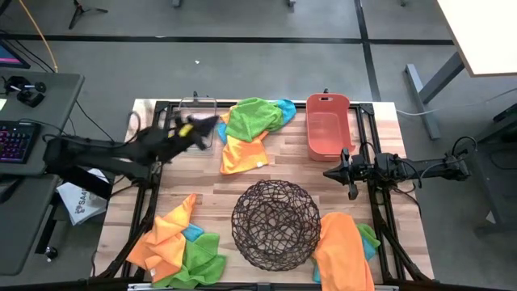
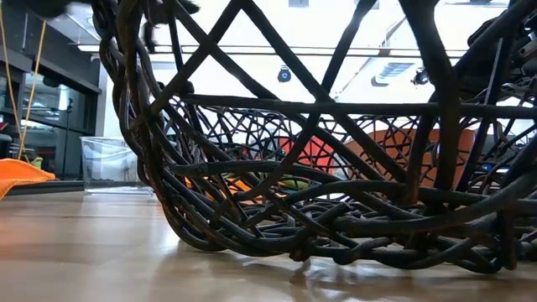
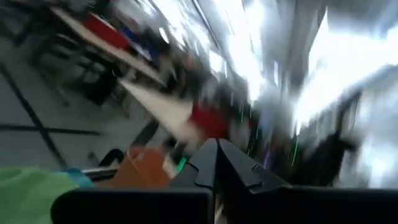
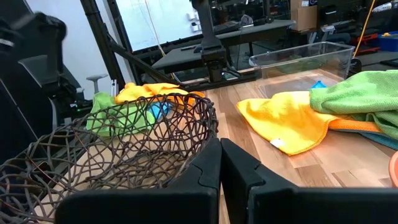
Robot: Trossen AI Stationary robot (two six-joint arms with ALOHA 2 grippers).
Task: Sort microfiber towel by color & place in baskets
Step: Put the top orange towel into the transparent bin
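Note:
Towels lie in three heaps. A green, orange and blue heap [image 1: 249,129] is at the far middle; in the right wrist view its orange towel [image 4: 292,121] lies spread flat on the wood. A second heap [image 1: 179,242] is at the near left and a third [image 1: 346,249] at the near right. The clear bin [image 1: 198,113] and the salmon bin [image 1: 327,125] stand at the far edge, and the wire-mesh bowl [image 1: 275,224] at the near middle. My left gripper [image 1: 212,123] is blurred beside the clear bin, shut [image 3: 214,146] and holding nothing. My right gripper [image 1: 327,172] hovers shut [image 4: 220,144] between the salmon bin and the bowl.
The wire bowl [image 2: 336,193] fills the low view, with the clear bin [image 2: 109,159] behind it. Black frame bars run along the table's sides [image 1: 380,218]. Bare wood [image 1: 194,182] lies between the far heap and the bowl. A desk with a keyboard [image 1: 16,137] stands to the left.

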